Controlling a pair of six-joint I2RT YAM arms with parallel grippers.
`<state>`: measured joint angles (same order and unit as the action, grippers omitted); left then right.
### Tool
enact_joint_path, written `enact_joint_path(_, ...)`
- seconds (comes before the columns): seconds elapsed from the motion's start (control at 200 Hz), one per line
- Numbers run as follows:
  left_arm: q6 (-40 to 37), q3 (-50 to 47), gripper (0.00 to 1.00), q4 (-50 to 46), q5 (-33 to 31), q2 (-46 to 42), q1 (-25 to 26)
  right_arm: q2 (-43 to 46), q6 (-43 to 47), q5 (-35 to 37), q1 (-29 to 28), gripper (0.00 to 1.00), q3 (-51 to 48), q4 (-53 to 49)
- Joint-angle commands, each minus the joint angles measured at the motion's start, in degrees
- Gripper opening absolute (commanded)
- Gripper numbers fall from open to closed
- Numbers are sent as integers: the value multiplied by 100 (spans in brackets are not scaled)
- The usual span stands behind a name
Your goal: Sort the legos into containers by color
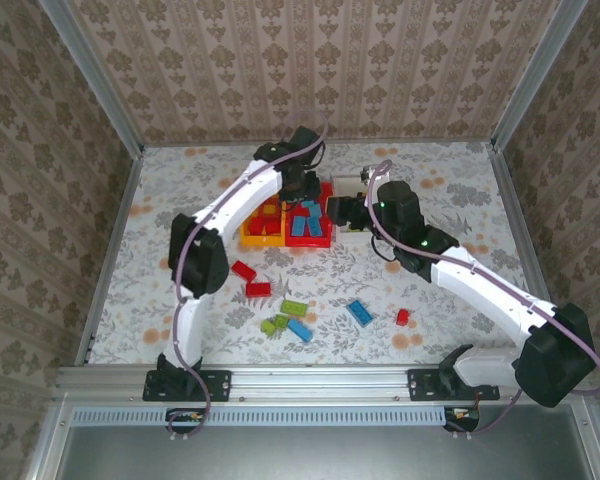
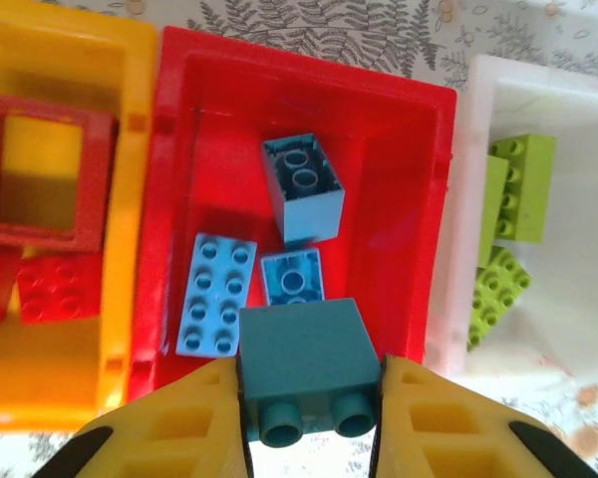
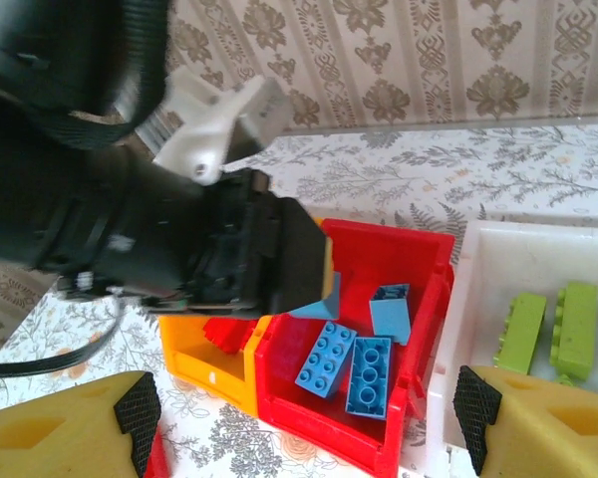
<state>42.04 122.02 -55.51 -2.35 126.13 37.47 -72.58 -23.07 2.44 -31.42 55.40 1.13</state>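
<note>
My left gripper [image 2: 309,418] is shut on a blue brick [image 2: 309,363] and holds it over the near edge of the red bin [image 2: 399,129]. Three more blue bricks [image 2: 217,294] lie inside that bin. To its left, the yellow-orange bin [image 2: 130,149] holds the open red frame [image 2: 40,174] and red bricks. On its right, the white bin [image 2: 458,199] holds lime bricks [image 2: 523,189]. My right gripper [image 3: 309,423] stands open and holds nothing, just to the right of the red bin [image 3: 419,249]. It faces the left gripper [image 3: 314,279].
Loose bricks lie on the table in front of the bins: two red [image 1: 243,269], three lime [image 1: 293,308], two blue [image 1: 359,312], and a small red one [image 1: 402,317]. Both arms crowd the bins at mid-table [image 1: 302,190]. Metal rails frame the floral tabletop.
</note>
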Motion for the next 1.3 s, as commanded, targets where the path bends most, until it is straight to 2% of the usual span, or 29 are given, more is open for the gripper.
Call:
enact_joint_path(0.0, -317, 625, 25, -481, -291, 415, 6, 124, -195, 118, 62, 81, 23, -113)
enact_joint_path(0.17, -252, 837, 25, -682, -762, 786, 23, 291, -257, 68, 155, 81, -150, -139)
enact_joint_path(0.3, -227, 645, 27, -490, -754, 812, 23, 331, -286, -6, 201, 81, -214, -146)
enact_joint_path(0.365, -207, 654, 31, -453, -679, 858, 23, 332, -290, -37, 223, 81, -240, -145)
enact_joint_path(0.47, -188, 674, 45, -453, -603, 894, 41, 307, -302, -84, 249, 81, -255, -151)
enact_joint_path(0.565, -192, 709, 51, -495, -574, 862, 67, 288, -295, -118, 268, 81, -253, -165)
enact_joint_path(0.825, -88, 571, 50, -528, -720, 189, 112, 355, -92, -401, 274, 80, -265, -178)
enact_joint_path(0.97, 345, -851, 51, -160, -799, -1109, 42, 470, 491, -774, 163, 80, -399, -212)
enact_joint_path(1.12, 1210, -2963, 56, -21, -549, -2661, -326, 560, 1641, -1051, -477, 81, -494, -429)
enact_joint_path(1.21, 1736, -4271, 60, 219, -208, -3436, -620, 506, 1886, -1431, -811, 81, -671, -348)
enact_joint_path(1.29, 2166, -5153, 62, 510, 141, -3774, -884, 377, 1978, -1681, -1086, 82, -771, -267)
